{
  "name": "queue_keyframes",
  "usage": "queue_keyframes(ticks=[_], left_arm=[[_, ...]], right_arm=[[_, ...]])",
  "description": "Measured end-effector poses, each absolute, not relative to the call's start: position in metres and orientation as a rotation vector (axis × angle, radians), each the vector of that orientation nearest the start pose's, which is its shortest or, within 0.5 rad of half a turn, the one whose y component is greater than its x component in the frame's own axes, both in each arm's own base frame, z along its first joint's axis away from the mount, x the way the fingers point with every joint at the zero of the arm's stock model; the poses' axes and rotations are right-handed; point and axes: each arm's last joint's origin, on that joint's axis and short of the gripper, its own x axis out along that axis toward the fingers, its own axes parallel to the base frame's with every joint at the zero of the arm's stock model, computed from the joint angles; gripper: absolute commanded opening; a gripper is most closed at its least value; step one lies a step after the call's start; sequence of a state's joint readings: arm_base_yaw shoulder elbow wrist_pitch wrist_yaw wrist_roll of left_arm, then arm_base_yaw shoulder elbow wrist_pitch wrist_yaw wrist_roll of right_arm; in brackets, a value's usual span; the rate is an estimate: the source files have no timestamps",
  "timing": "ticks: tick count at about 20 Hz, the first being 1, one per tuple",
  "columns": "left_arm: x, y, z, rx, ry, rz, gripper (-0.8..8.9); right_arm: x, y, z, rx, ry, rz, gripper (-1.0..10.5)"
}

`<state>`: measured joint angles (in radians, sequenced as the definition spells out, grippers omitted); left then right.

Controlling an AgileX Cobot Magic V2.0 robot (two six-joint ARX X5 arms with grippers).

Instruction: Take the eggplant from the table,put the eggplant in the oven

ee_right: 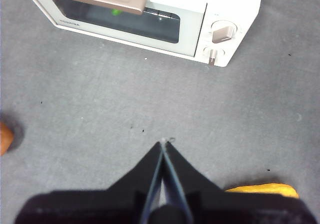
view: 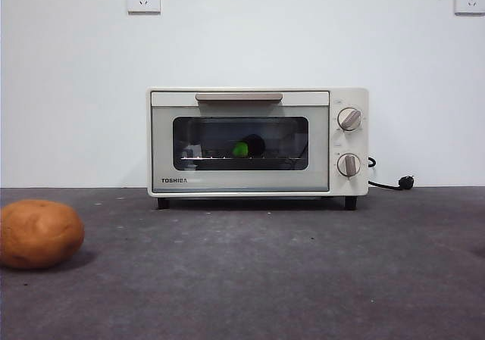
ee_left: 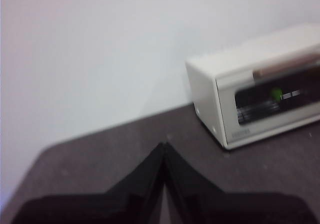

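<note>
The cream-white oven [view: 258,141] stands at the back of the dark grey table [view: 273,272] with its door closed. Through the dark glass I see the eggplant [view: 248,147] lying on the rack inside, its green cap toward the left. The oven [ee_left: 260,89] also shows in the left wrist view, with a green spot behind the glass [ee_left: 274,94]. My left gripper [ee_left: 163,145] is shut and empty, off to the oven's left. My right gripper [ee_right: 164,143] is shut and empty over bare table in front of the oven [ee_right: 150,14].
A round brown potato [view: 39,234] lies at the near left of the table. A yellow-orange object [ee_right: 265,189] lies beside my right gripper. The oven's black power cord and plug [view: 394,183] trail to its right. Two wall sockets sit high on the white wall.
</note>
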<state>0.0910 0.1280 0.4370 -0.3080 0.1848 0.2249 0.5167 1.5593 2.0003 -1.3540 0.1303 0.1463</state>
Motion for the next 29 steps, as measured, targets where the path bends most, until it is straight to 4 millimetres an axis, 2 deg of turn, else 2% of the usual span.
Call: queue_keyframes(ticks=[4,12,18,29], left_arm=[[0.077,0.003,0.227,0.186,0.067,-0.067,-0.04],[0.088,0.006,0.172,0.071,0.195,-0.010,-0.04],[0.091,0.006,0.155,0.007,0.234,-0.006,-0.04],[0.093,0.004,0.152,-0.071,0.269,-0.028,-0.04]], right_arm=[[0.238,0.131,0.450,-0.157,0.892,0.294,0.0],[0.238,0.131,0.450,-0.157,0.892,0.293,0.0],[0.238,0.131,0.450,-0.157,0.892,0.293,0.0],[0.238,0.131,0.450,-0.157,0.892,0.293,0.0]])
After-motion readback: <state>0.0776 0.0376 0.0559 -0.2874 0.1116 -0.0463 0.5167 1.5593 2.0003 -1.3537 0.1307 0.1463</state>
